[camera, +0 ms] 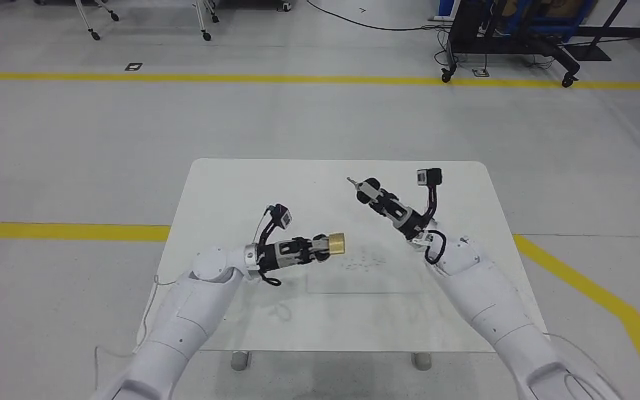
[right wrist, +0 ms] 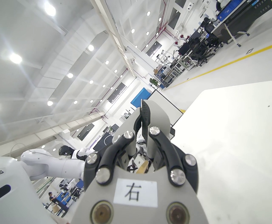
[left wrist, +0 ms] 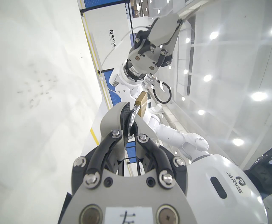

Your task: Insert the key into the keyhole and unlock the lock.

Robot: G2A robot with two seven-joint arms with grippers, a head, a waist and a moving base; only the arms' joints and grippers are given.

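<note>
A brass padlock (camera: pixel 337 243) is held above the table's middle by my left gripper (camera: pixel 318 246). In the left wrist view that gripper (left wrist: pixel 130 110) is shut on the silver shackle, and the brass body (left wrist: pixel 142 104) sticks out beyond the fingertips. My right gripper (camera: pixel 366 189) hovers farther back and to the right, shut on a small silver key (camera: pixel 351 182) whose tip points away from the lock. The left wrist view shows the key (left wrist: pixel 188 14) jutting from that far gripper. In the right wrist view my right gripper (right wrist: pixel 142 107) has its pads pressed together, with the padlock (right wrist: pixel 142 167) glimpsed behind them.
The white table (camera: pixel 240 190) carries faint dark specks (camera: pixel 362 263) near its middle. Yellow floor lines (camera: pixel 200 77) run behind and beside it. A dark wheeled rack (camera: pixel 520 40) stands at the back right, well away.
</note>
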